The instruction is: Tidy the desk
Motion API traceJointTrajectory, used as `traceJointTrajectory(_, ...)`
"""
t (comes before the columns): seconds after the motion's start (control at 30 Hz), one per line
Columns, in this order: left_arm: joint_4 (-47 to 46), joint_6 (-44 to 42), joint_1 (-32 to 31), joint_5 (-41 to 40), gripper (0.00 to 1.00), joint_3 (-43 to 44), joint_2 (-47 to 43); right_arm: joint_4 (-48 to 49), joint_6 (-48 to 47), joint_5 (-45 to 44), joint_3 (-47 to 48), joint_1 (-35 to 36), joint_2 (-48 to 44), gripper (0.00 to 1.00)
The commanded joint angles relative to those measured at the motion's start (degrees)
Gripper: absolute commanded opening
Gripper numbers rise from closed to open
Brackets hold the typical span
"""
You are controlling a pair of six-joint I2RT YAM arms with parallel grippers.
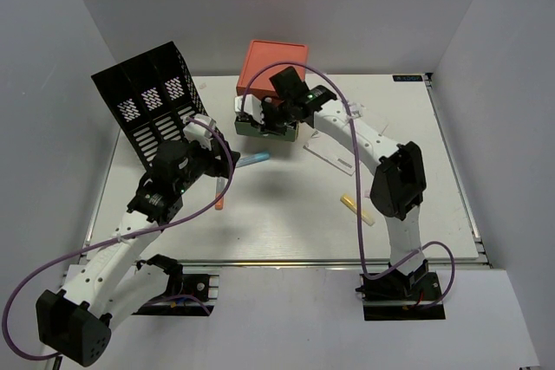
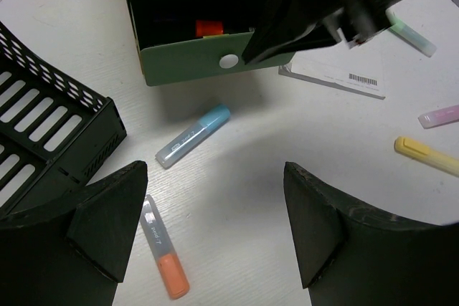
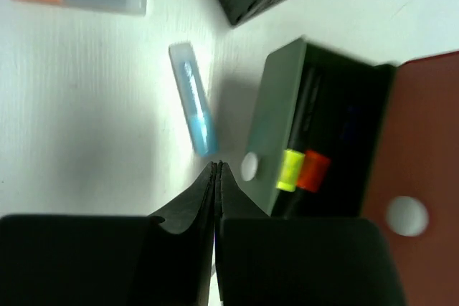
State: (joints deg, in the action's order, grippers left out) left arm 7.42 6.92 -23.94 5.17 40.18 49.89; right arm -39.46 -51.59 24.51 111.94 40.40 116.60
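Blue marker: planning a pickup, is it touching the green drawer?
Apart. The left wrist view shows bare desk between the blue marker and the green drawer.

This is a robotics lab test cell: plain white panels [image 1: 52, 84] box in the white desk [image 1: 286, 223] on the left, back and right of the overhead view. At the bottom edge, the left arm [image 1: 113, 266] and right arm [image 1: 395, 179] are bolted beside a metal rail [image 1: 286, 263], and a purple cable [image 1: 358, 240] loops off them. The props are staged office stuff: a black mesh tray [image 1: 152, 101] at upper left, a small drawer unit [image 1: 273, 62] at top centre, a blue highlighter [image 2: 193, 136], a yellow highlighter [image 2: 427, 155] and a barcoded card [image 2: 337, 77] loose on the top.
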Motion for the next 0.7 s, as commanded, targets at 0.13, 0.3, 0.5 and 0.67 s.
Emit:
traceJointTrajectory(0.13,-0.2,0.0,0.2,0.7,0.86,0.6,-1.4,-1.8,2.8,-11.8,1.6,0.2,4.1,0.00)
traceJointTrajectory(0.3,-0.2,0.0,0.2,0.6,0.86,0.5,-1.2,4.4,5.5,-20.5,-1.5,0.3,3.6,0.00)
traceJointTrajectory(0.5,-0.2,0.0,0.2,0.7,0.86,0.5,-1.0,12.4,7.2,-33.6,-4.2,0.3,3.9,0.00)
traceJointTrajectory(0.67,-0.2,0.0,0.2,0.5,0.86,0.5,-0.9,17.9,7.9,-41.6,-6.3,0.4,4.4,0.00)
